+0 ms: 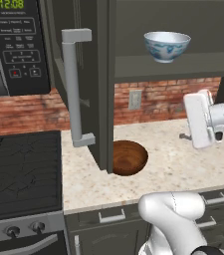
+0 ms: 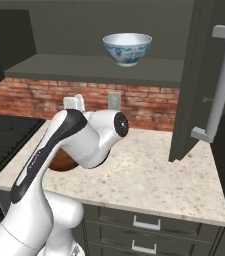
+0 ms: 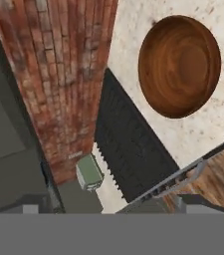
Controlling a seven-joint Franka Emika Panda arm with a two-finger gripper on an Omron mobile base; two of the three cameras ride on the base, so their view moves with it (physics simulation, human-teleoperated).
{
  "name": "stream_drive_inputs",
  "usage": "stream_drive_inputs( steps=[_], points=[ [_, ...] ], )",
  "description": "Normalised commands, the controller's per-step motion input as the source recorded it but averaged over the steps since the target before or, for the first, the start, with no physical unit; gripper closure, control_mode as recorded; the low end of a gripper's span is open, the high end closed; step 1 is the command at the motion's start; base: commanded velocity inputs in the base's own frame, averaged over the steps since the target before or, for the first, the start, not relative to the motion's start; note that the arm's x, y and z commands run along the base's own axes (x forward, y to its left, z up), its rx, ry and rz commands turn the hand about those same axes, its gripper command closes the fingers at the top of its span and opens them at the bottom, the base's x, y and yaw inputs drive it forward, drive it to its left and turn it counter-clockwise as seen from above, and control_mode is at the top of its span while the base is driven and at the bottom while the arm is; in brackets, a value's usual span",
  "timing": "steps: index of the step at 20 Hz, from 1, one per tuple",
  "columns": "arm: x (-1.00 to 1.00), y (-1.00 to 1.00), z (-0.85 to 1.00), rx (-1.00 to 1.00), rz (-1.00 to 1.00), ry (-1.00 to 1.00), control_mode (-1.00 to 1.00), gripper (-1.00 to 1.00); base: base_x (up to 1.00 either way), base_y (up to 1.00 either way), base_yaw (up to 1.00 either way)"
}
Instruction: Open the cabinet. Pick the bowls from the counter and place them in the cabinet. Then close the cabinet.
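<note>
The cabinet point(image 1: 91, 99) stands open, its left door swung out with a long grey bar handle point(image 1: 72, 89); the right door point(image 2: 191, 85) is open too. The white bowl with pale blue pattern point(image 1: 167, 46) sits upright on the cabinet shelf point(image 1: 183, 65) and shows again as the white bowl point(image 2: 127, 47). The brown wooden bowl point(image 1: 129, 157) rests on the counter point(image 1: 183, 164) below the left door, and lies at the upper right in the hand view point(image 3: 179, 64). My gripper point(image 1: 195, 122) hovers above the counter's right part, well apart from the brown bowl, open and holding nothing.
A black microwave point(image 1: 14, 45) hangs at the upper left over the black stovetop point(image 1: 19, 169). A brick wall with an outlet point(image 1: 135, 99) backs the counter. Drawers point(image 1: 111, 215) run below its front edge. My arm point(image 2: 79, 140) hides part of the brown bowl in the right base view.
</note>
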Motion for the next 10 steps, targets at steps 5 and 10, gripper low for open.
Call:
stream_drive_inputs(
  steps=[5, 10],
  points=[
    [0.0, 0.31, -0.73, -0.26, 0.08, 0.34, -1.0, -1.0, 0.0, 0.0, 0.0],
    [0.0, 0.28, -0.7, -0.29, 0.03, 0.05, -1.0, -1.0, 0.0, 0.0, 0.0]
  ],
)
